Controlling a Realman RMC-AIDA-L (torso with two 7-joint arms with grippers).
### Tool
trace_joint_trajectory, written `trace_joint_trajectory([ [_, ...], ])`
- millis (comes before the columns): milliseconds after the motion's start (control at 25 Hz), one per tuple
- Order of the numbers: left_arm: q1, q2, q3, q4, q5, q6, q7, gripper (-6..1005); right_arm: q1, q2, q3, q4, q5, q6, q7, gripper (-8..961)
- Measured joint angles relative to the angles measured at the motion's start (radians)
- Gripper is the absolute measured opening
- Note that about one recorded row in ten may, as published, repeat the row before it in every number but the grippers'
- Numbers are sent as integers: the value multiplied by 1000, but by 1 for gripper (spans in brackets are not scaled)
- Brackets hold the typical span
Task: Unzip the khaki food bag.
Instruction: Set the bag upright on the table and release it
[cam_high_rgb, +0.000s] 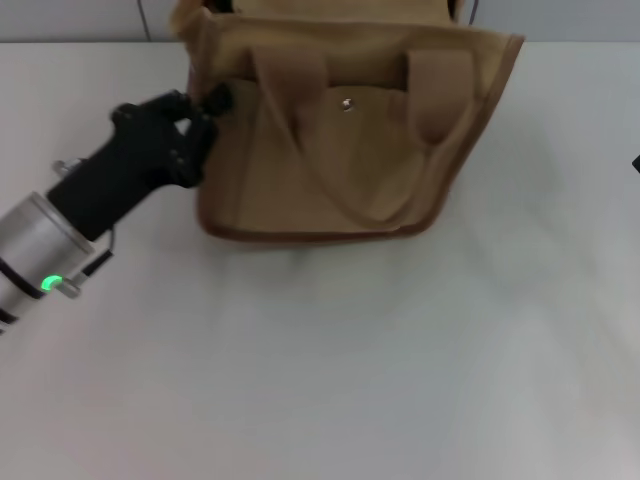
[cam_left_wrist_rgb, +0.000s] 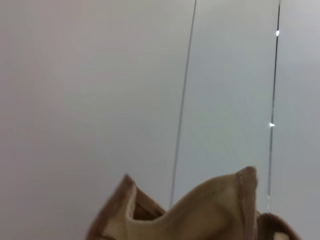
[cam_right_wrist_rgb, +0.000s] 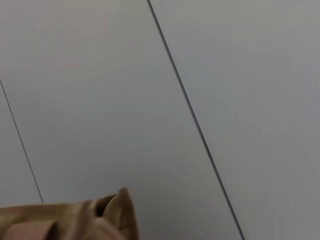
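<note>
The khaki food bag (cam_high_rgb: 340, 150) stands at the far middle of the white table, a tan canvas tote with brown trim. One looped strap handle hangs over the near face, and a silver snap (cam_high_rgb: 347, 103) sits between its two sides. Its top runs out of the head view and I see no zipper pull. My left gripper (cam_high_rgb: 205, 105) is black and sits at the bag's upper left corner, shut on the fabric edge there. That bunched corner (cam_left_wrist_rgb: 210, 210) shows in the left wrist view. The right wrist view shows another bag corner (cam_right_wrist_rgb: 115, 210).
The white table (cam_high_rgb: 330, 370) stretches in front of the bag and to both sides. A dark sliver (cam_high_rgb: 636, 163) shows at the right edge of the head view. Grey panelled wall (cam_left_wrist_rgb: 100, 90) lies behind the bag.
</note>
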Motion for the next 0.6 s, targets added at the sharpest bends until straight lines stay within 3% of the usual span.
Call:
trace_joint_trajectory([
  [240,1,7,-15,190,-43,133,-108,71,4,0,-4,10,0,3,0,788],
  [400,-1,7,-6,239,-73,239,-148,71,9,0,-7,22,0,7,0,788],
  [600,-1,7,117,243,-72,270,-142,70,8,0,-10,36,-4,-17,0,787],
])
